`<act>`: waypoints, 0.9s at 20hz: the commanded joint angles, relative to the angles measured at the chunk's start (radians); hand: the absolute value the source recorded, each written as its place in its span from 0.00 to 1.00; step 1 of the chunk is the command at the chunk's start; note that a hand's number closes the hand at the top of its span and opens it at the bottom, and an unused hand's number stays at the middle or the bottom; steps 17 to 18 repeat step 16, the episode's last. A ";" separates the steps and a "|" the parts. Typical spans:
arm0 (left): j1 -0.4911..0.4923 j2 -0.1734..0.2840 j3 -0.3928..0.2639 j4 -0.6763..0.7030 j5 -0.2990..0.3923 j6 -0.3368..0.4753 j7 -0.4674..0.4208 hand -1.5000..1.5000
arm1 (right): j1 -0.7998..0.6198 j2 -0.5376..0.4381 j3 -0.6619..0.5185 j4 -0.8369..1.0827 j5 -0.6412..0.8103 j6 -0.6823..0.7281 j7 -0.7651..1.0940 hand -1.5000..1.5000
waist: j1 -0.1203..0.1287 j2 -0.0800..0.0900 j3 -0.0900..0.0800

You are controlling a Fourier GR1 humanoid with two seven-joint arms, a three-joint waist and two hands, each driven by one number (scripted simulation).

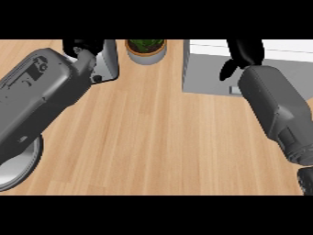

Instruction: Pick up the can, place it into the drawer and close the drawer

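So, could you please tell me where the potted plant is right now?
In the head view, the potted plant stands at the counter's far edge, just left of centre, between the left hand and the white drawer unit.

Potted plant (146, 49) is set on the counter (152, 137) at 12 o'clock. Drawer (209, 73) is placed just right of it, at 1 o'clock. Plate (16, 172) is seen at 8 o'clock, partly covered by the left forearm (30, 101).
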 commanded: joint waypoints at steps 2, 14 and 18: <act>0.008 0.003 -0.003 -0.044 -0.003 -0.003 0.022 0.00 | -0.113 -0.017 -0.050 0.016 -0.054 0.082 -0.049 0.00 | 0.026 -0.004 -0.007; 0.060 0.035 0.018 -0.084 -0.012 -0.009 0.019 0.00 | -0.076 0.033 -0.398 0.001 -0.436 0.231 -0.321 0.00 | 0.010 -0.002 -0.006; 0.070 0.026 -0.008 -0.105 -0.027 0.017 0.035 0.00 | -0.111 0.026 -0.406 0.006 -0.442 0.255 -0.298 0.00 | 0.011 -0.008 -0.007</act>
